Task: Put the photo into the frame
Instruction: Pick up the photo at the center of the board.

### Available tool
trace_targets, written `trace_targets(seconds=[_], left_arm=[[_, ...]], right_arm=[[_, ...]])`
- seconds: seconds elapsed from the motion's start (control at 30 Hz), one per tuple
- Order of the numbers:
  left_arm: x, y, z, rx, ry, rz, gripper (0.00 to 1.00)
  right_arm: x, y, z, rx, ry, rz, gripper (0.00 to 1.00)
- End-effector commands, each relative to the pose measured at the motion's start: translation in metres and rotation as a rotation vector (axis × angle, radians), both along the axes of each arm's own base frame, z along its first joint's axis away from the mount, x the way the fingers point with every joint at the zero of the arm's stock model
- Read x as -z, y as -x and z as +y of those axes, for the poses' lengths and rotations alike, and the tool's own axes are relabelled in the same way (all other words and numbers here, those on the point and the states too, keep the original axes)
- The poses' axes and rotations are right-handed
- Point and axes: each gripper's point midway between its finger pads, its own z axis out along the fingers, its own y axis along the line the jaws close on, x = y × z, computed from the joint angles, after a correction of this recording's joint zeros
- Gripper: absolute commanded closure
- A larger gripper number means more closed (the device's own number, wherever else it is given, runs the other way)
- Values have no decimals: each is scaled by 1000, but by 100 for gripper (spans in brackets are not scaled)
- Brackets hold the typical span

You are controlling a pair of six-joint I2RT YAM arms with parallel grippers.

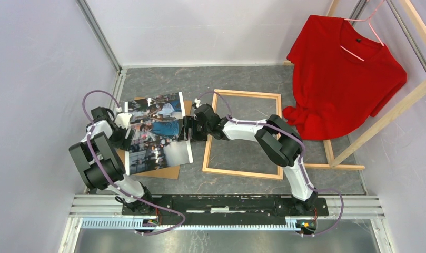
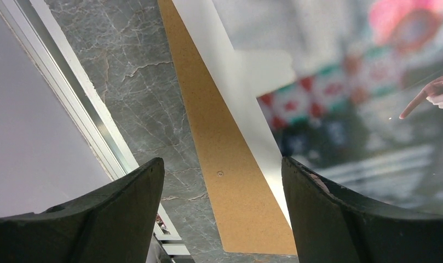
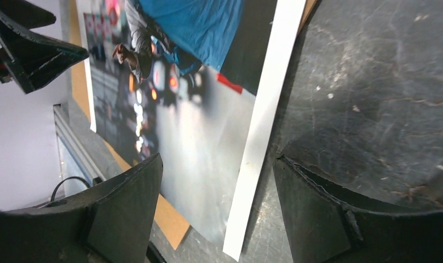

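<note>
Grey marbled counter (image 1: pixel 242 84), pale walls (image 1: pixel 42 63) close around. The photo (image 1: pixel 158 132) lies left of the frame (image 1: pixel 242 174) (on a brown board (image 1: pixel 168 171)). Left claw (image 2: pixel 223 167) and right claw (image 3: pixel 216 159) hang spread over its side edges.

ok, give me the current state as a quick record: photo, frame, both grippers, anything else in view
photo: lies on brown backing board, left of frame, not in it
frame: empty, on table, table surface showing through
left gripper: open, over photo's left edge and the board
right gripper: open, fingers either side of photo's white right edge
other: red T-shirt hanging at far right
task status: photo not yet in frame
</note>
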Motion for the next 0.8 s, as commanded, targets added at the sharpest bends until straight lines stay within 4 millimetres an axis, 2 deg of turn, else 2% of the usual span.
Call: trace_targets(seconds=[0.0, 0.33, 0.57, 0.77], left_arm=[[31, 15, -5, -7, -6, 66, 16], [38, 19, -15, 27, -2, 94, 16], [38, 19, -19, 37, -7, 98, 16], [37, 18, -20, 38, -7, 96, 16]], right_arm=[[11, 20, 5, -49, -57, 90, 20], [-33, 38, 6, -38, -343, 193, 23], [-55, 37, 4, -37, -375, 159, 32], [-64, 31, 12, -41, -367, 126, 46]])
